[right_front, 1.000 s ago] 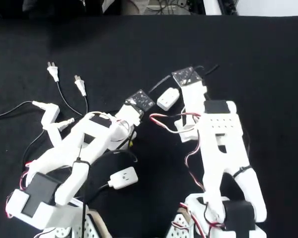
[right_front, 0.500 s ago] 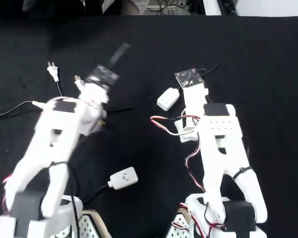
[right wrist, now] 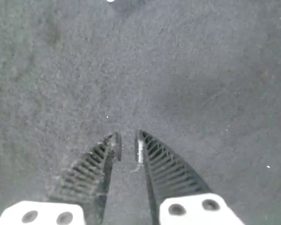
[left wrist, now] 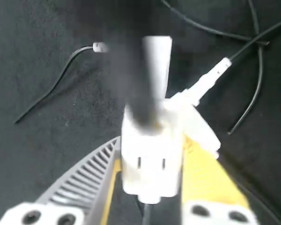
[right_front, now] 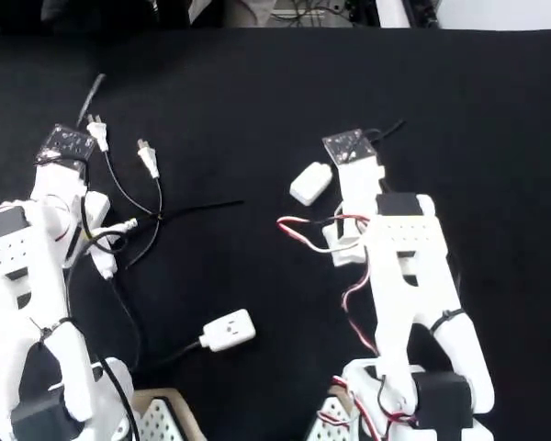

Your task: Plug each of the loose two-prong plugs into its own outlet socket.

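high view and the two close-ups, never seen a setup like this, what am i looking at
The machine is two white robot arms at a black table: left arm, right arm. The high view looks down from a fixed camera; each close-up comes from a camera on one arm's wrist. On the table lie a loose two-prong plug, a second plug, a white outlet socket between the arms and another socket by the right arm. The left hand grips a third socket block. The right hand is nearly closed, holding nothing.
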Controlling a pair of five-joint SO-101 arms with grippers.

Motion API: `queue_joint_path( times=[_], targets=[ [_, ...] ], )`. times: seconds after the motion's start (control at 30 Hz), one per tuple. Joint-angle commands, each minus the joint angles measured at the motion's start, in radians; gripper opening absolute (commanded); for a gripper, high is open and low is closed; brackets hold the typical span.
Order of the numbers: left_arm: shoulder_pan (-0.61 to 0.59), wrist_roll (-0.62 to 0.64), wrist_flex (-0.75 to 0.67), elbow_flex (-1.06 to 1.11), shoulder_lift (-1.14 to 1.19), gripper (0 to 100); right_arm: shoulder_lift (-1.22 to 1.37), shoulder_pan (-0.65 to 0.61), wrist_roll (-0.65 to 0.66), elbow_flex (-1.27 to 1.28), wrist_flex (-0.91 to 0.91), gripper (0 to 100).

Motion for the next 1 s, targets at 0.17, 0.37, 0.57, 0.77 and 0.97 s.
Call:
queue_joint_path(
  times=[0.17, 0.37, 0.57, 0.77, 0.97],
  targets=[
    [0.062, -0.018, 0.242, -0.085, -0.126, 47, -0.021, 0.008, -0.049, -0.001, -0.011, 5.9],
    [0.377, -0.031, 0.589, -0.071, -0.423, 41, -0.021, 0.009, -0.051, 0.008, -0.009, 5.7],
    [0.725, -0.057, 0.623, 0.102, -0.649, 33, -0.021, 0.009, -0.051, 0.025, -0.011, 5.7],
    [0.808, -0.061, 0.333, 0.358, -0.611, 26, -0.021, 0.009, -0.051, 0.035, -0.009, 5.7],
    [0.874, 0.025, 0.166, 0.478, -0.466, 32, -0.021, 0.009, -0.051, 0.035, -0.009, 5.7]
  ],
)
